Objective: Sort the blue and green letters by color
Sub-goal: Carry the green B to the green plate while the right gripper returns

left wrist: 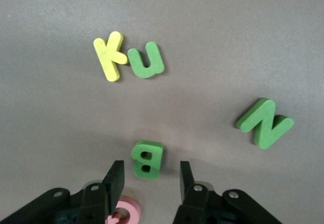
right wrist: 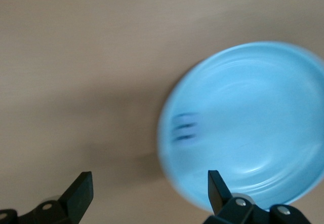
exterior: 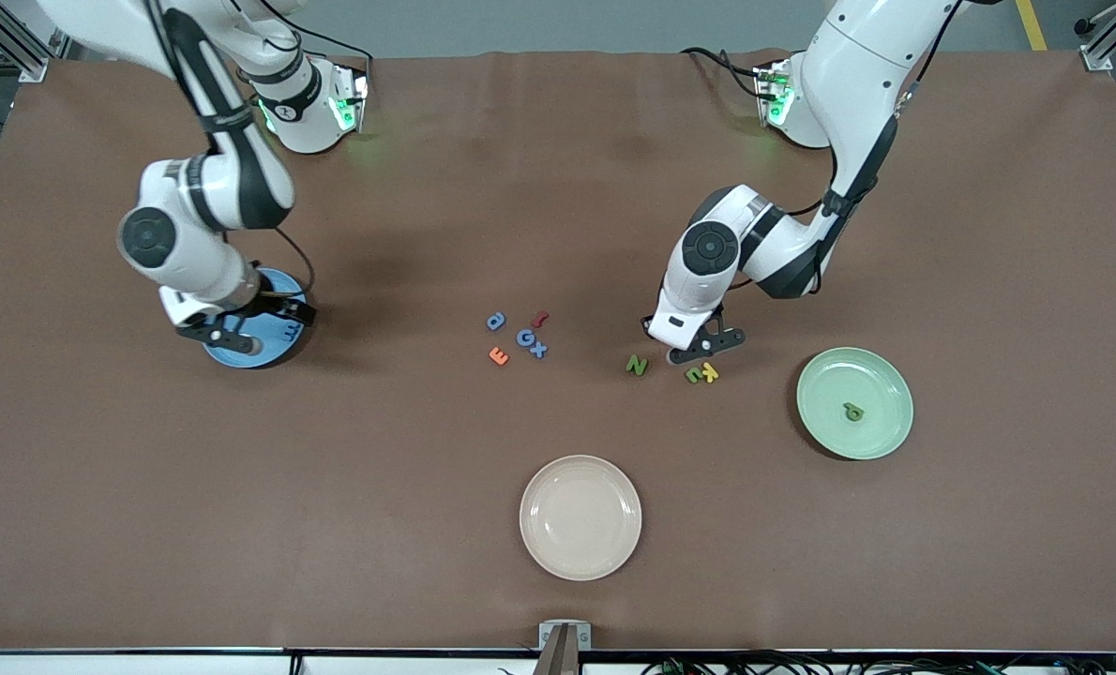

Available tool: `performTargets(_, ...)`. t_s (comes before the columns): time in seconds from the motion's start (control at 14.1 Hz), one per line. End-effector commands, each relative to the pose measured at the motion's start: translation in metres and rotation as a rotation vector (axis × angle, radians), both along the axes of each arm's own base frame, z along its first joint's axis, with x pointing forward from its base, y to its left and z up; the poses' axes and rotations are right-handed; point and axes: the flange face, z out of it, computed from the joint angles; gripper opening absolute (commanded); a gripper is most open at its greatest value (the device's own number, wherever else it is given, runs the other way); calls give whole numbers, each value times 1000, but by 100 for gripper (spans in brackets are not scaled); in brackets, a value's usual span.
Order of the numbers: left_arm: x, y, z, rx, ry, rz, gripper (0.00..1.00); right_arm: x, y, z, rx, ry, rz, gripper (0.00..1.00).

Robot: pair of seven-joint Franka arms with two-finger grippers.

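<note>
Left gripper (left wrist: 149,176): jaws spread either side of green B (left wrist: 147,158) on table (exterior: 558,187), ready to pinch. Right gripper (exterior: 230,333): jaws wide apart over blue plate (exterior: 281,352), blue E (exterior: 291,331) lying in it. Green plate (exterior: 886,431): one green letter (exterior: 853,411).

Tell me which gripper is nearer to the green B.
Left. The left gripper hangs open right over the green B, one finger on each side of it. The right gripper is open over the blue plate at the right arm's end.
</note>
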Motion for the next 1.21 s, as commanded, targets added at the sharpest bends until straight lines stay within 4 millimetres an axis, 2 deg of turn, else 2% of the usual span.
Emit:
performTargets(0.0,-4,9,5,3,-13,-13,52,-2,88,17,19,-33,-87,100)
performTargets(0.07,1,16,4,4,-12,0,52,-2,111,15,30,-39,-124,100)
performTargets(0.21,0,16,-3,4,-3,4,51,-1,148,7,45,-75,-209,98)
performTargets(0.5,2,12,-12,-23,-19,15,50,-2,216,-30,47,-101,-347,95)
performTargets(0.57,2,12,-12,-23,-19,17,49,-5,230,-38,46,-103,-368,90)
performTargets(0.71,3,12,-11,-23,-20,18,48,-5,245,-48,41,-99,-413,66)
performTargets(0.78,2,12,-11,-23,-20,15,47,-5,254,-53,38,-97,-433,62)
performTargets(0.85,2,12,-12,-23,-19,14,44,-6,264,-54,40,-99,-438,62)
performTargets(1.0,-1,12,-18,-19,-7,11,30,-4,274,-60,38,-98,-471,62)
performTargets(1.14,1,11,-14,-22,-16,12,2,-8,284,-66,33,-95,-482,61)
